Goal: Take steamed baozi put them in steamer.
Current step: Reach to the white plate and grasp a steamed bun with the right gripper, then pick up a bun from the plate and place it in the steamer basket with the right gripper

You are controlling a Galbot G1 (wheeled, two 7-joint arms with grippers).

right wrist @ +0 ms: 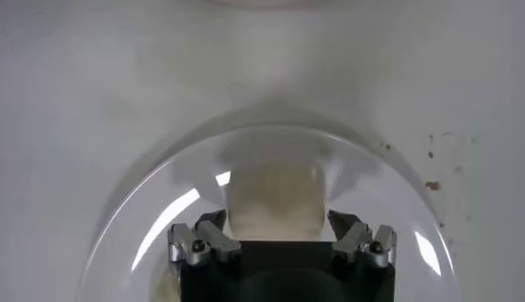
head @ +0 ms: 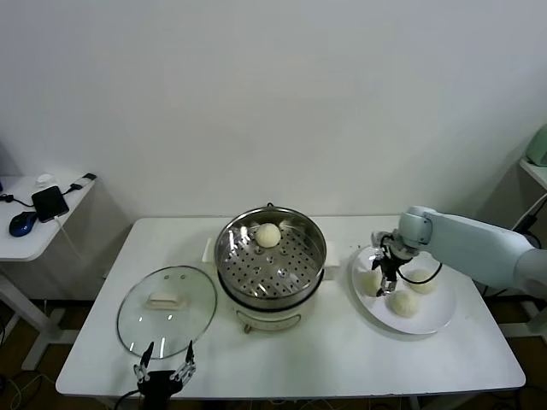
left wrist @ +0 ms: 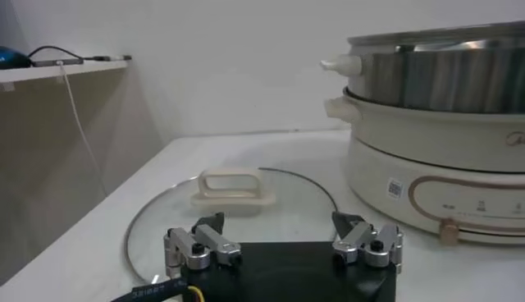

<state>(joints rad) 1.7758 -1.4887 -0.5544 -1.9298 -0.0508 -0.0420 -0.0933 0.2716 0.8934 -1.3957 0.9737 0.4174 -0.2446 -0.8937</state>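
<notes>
One steamed baozi (head: 268,235) lies on the perforated tray at the far side of the steel steamer (head: 273,266), whose wall shows at the upper right of the left wrist view (left wrist: 443,82). Three more baozi rest on the white plate (head: 432,320): one on the steamer side (head: 370,283), one near the front (head: 402,303), one behind (head: 422,280). My right gripper (head: 385,278) is down over the steamer-side baozi (right wrist: 275,197), open, its fingers (right wrist: 212,221) flanking the bun closely. My left gripper (head: 164,369) (left wrist: 279,223) hangs open at the table's front edge.
The glass lid (head: 167,309) (left wrist: 234,185) with its white knob lies flat left of the steamer, just beyond my left gripper. A side table (head: 38,213) with a phone and mouse stands at far left. The plate rim (right wrist: 164,189) curves around my right gripper.
</notes>
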